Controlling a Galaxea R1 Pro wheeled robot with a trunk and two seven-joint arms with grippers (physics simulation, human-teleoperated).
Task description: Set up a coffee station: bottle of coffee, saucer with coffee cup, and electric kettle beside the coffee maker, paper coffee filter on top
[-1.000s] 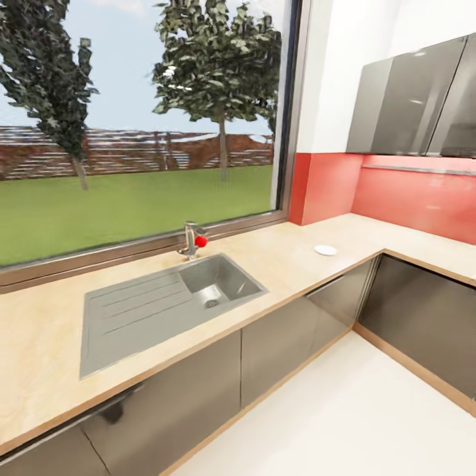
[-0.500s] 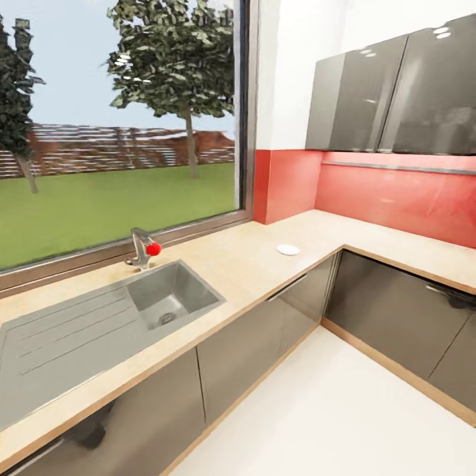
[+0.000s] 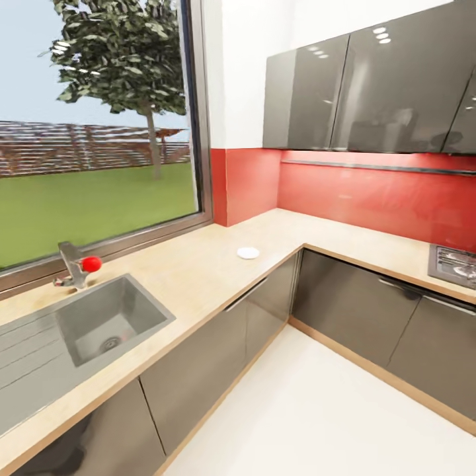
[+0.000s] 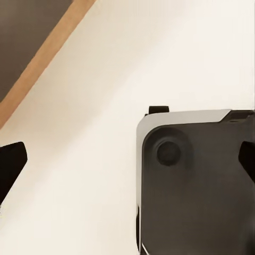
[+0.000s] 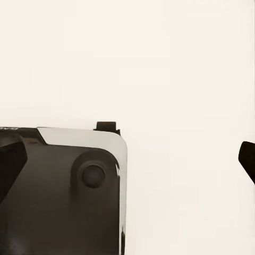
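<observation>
We see an L-shaped countertop [image 3: 198, 277] with a sink [image 3: 99, 327] at left and a small white saucer [image 3: 248, 252] near the corner. Both our claws' fingers are spread apart above pale floor [image 4: 106, 106].

Setting: home kitchen.
Bench [image 3: 198, 277]: L-shaped, wood-toned, at 9 to 3 o'clock.
Sink [image 3: 99, 327]: steel, faucet [image 3: 71, 263] at 9 o'clock.
Cabinets [image 3: 370, 92]: grey, glossy.
Backsplash [image 3: 370, 198]: red.
Stovetop [image 3: 456, 263]: 3 o'clock.
Window [image 3: 92, 125]: lawn, tree.
</observation>
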